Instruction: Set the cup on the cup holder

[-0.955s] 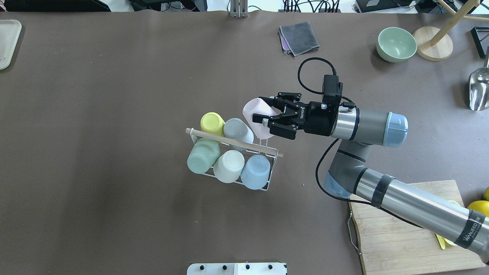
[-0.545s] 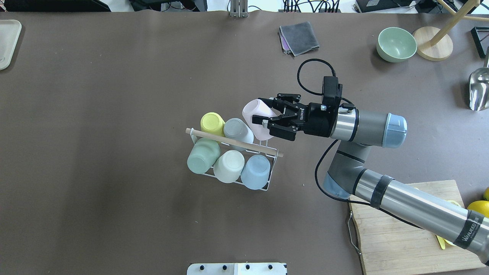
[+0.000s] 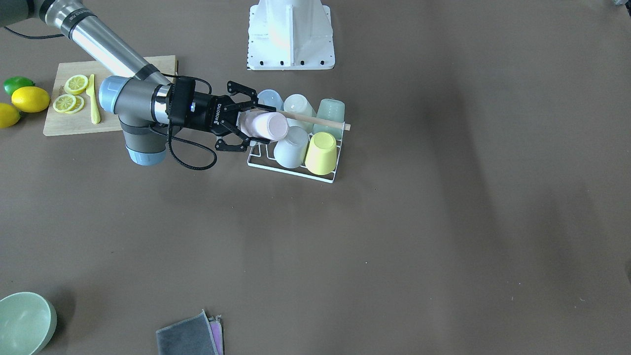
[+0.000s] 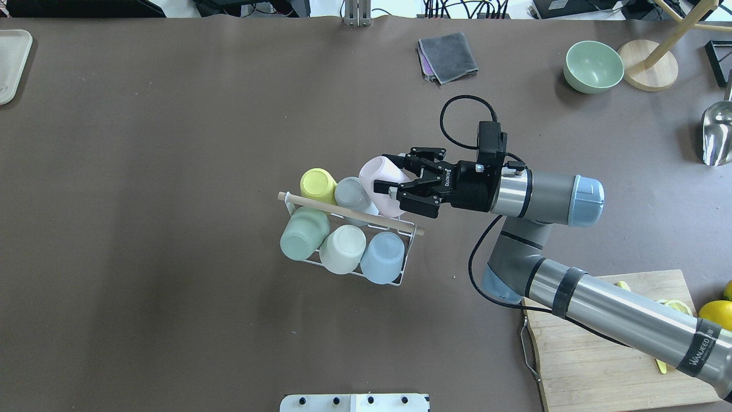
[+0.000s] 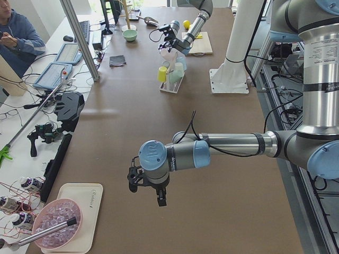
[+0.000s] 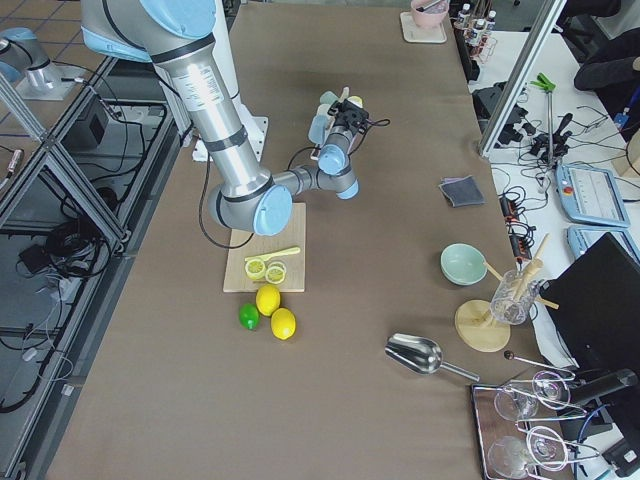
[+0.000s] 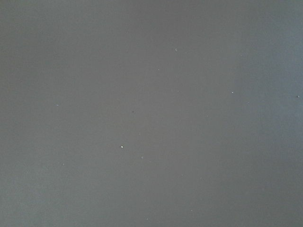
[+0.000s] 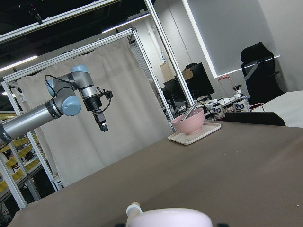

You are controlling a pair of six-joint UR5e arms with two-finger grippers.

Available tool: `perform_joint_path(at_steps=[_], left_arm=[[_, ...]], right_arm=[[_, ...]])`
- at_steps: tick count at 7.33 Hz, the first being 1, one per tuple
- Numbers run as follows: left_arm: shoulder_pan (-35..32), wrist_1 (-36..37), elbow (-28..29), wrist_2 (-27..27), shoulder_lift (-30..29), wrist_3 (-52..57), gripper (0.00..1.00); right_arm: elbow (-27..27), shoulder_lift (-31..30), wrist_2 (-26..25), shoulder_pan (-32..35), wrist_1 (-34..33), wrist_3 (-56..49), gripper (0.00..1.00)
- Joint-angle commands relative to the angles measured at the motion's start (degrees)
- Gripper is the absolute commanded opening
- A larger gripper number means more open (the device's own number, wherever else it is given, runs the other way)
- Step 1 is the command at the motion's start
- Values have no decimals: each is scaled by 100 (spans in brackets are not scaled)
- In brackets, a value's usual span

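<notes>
A pale pink cup lies tilted on its side in my right gripper, which is shut on it. The cup hangs over the far right corner of the cup holder, a white wire rack with a wooden rod. Upside down on the rack are yellow, grey, green, white and blue cups. The pink cup's base shows at the bottom of the right wrist view. My left gripper hangs over the table's left end; I cannot tell its state.
A cutting board with lemon slices and a yellow knife lies under the right arm, lemons beside it. A green bowl, a grey cloth, a metal scoop and a wooden stand lie at the far side.
My right gripper has carried the pink cup a little left and nearer, closer over the rack's empty corner. The cups on the rack have not moved.
</notes>
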Motion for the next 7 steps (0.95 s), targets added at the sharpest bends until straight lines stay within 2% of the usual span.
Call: perform_joint_path(at_steps=[1,7], left_arm=[[-12,-1,-5,1,2,5,98],[-21,8,-5,1,2,5,98]], right_arm=[[-18,-12,1,-28,69,-9,0],[-10,-91,1,-37,166,-9,0]])
